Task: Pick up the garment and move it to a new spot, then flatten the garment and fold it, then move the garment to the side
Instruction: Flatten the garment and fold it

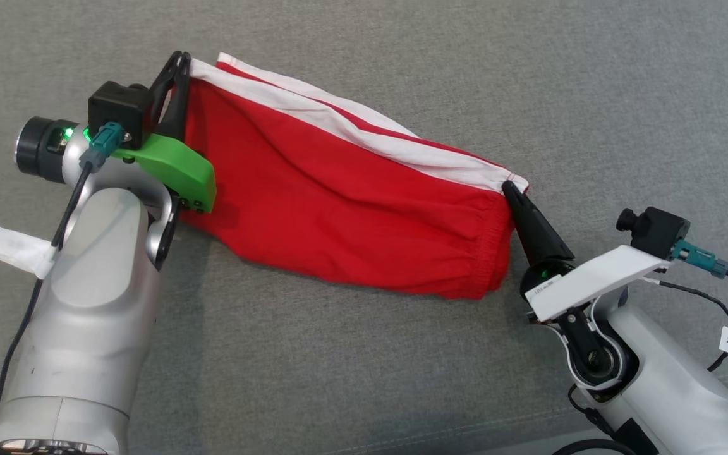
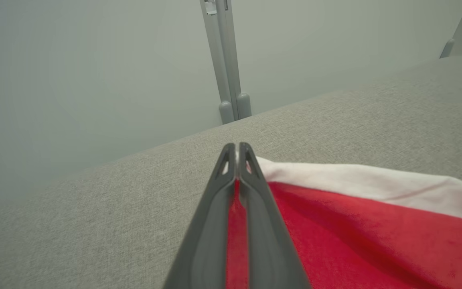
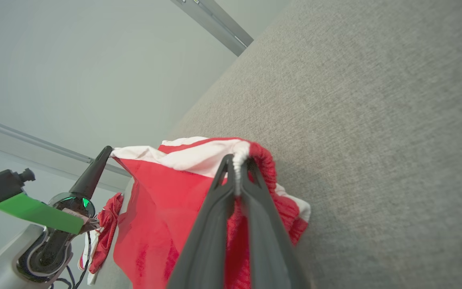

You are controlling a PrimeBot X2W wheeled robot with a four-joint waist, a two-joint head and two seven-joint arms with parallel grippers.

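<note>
Garment (image 1: 339, 202): red shorts with a white side band, strung between the two grippers above a grey surface (image 1: 591, 76). I cannot tell whether the sagging lower edge touches that surface.
Left gripper (image 1: 177, 63): at the garment's top left corner, jaws closed together on the white-edged cloth (the left wrist view shows red fabric pinched in the slit between them).
Right gripper (image 1: 509, 188): at the garment's top right corner, by the gathered waistband, jaws pressed together on a small bunch of cloth right at their tips.
Long axis: in the head view it slants from the left-held corner down to the right-held corner. The white band lies along the taut held edge, and the red body droops from it toward the robot.
Nearer arm: neither, since each has one end. The garment lies between the jaws, not ahead of them.
Step, as I judge it: folding the flattened garment in half, laying the held side edge over the other side.
What the next move turns on: keeping both grippers spread along that axis while lowering evenly, so the held edge lies over the other side.
Risk: the right hold looks slight and could slip if the edge is pulled tighter.
</note>
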